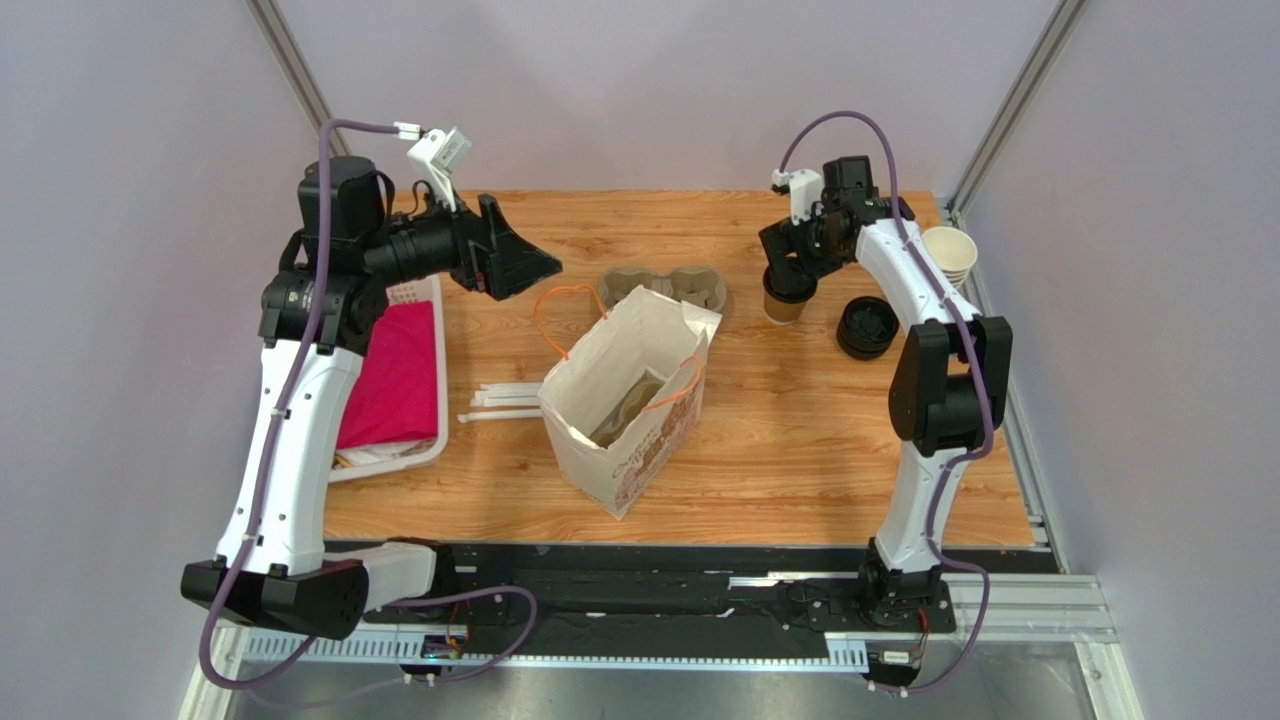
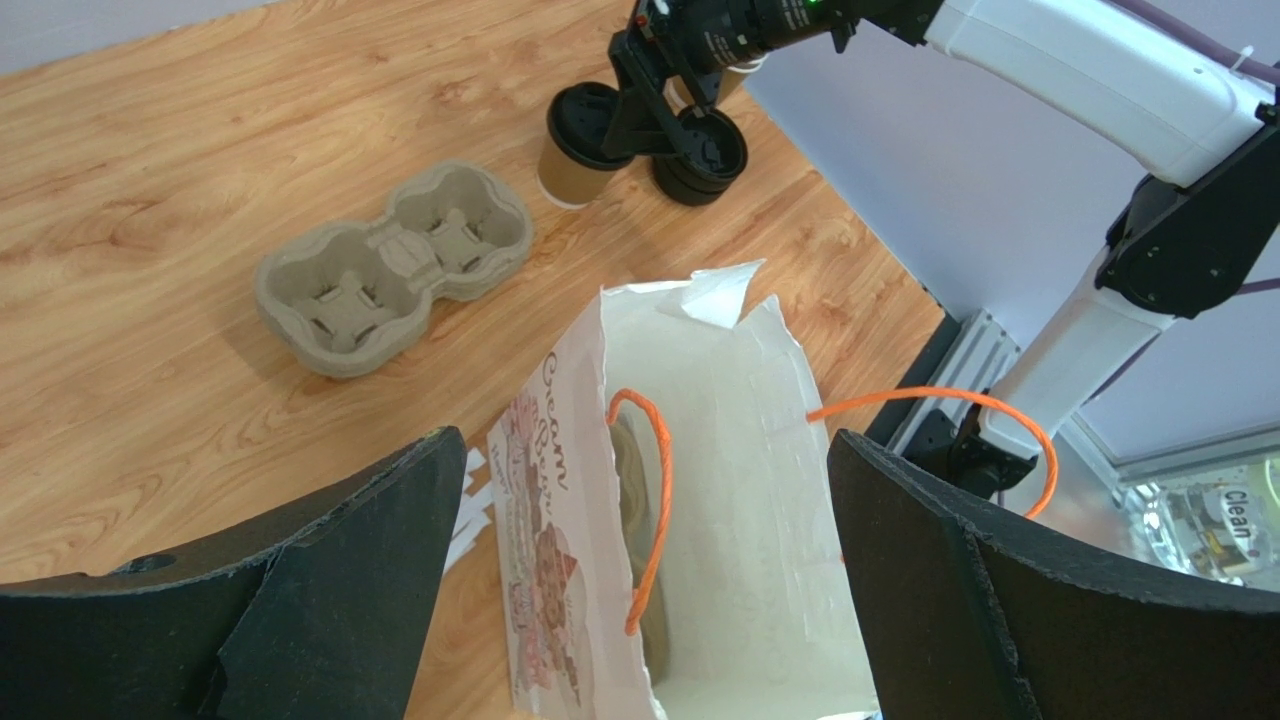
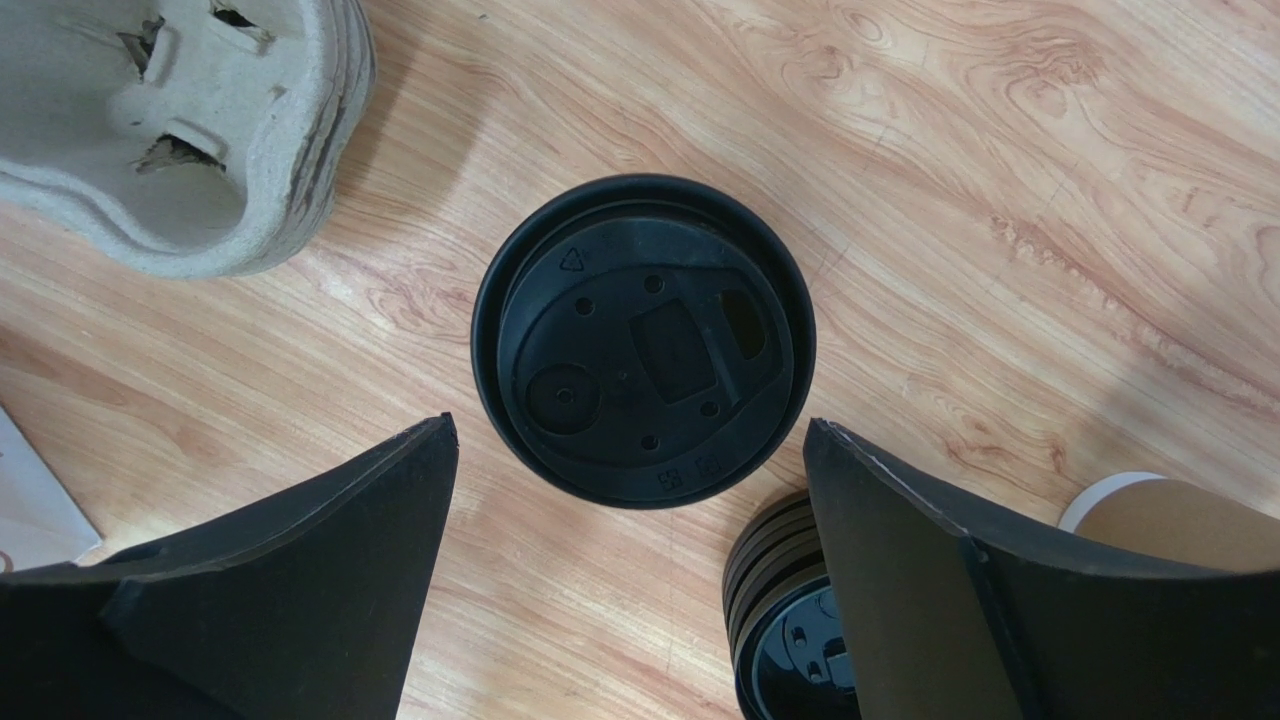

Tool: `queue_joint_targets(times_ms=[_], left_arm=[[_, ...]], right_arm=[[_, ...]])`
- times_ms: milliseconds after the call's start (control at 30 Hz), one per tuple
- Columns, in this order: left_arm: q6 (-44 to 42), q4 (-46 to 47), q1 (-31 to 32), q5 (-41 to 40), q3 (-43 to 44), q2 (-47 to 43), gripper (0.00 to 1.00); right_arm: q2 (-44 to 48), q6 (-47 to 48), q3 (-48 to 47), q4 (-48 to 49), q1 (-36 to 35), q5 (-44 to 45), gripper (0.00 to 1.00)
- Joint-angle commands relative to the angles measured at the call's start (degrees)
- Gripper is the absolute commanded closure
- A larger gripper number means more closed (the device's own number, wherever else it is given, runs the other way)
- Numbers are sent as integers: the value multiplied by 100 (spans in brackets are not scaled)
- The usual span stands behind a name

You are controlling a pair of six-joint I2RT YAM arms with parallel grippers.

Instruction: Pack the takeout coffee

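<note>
Right wrist, claw (image 3: 628, 450) over coffee (image 3: 643, 342) (side gaps)

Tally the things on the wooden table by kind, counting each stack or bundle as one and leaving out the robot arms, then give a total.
Takeout coffee: 1
Stack of loose black lids: 1
Stack of lidless paper cups: 1
Pulp cup carrier: 1
Paper bag: 1
White tray: 1
Pink cloth: 1
Bundle of white sticks: 1
Total: 8
</note>
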State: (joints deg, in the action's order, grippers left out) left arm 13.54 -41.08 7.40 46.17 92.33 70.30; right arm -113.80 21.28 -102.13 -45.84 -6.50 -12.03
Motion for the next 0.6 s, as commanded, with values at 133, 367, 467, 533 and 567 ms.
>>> queue_joint_targets(times_ms=[133, 367, 467, 533, 567], left_arm=[[-53, 144, -28, 85, 21, 80, 1], [-62, 135, -37, 85, -14, 71, 1], [-62, 127, -37, 76, -31, 80, 1], [-71, 109, -37, 85, -49, 80, 1], [-80, 65, -37, 102, -66, 80, 1]], right_arm=[[-177, 26, -255, 374, 9, 131, 9], [-274, 52, -264, 453, 9, 122, 9], [-292, 52, -229, 515, 9, 113, 11], [-292, 61, -194, 533, 0, 105, 14], [-292, 69, -185, 550, 9, 96, 14]])
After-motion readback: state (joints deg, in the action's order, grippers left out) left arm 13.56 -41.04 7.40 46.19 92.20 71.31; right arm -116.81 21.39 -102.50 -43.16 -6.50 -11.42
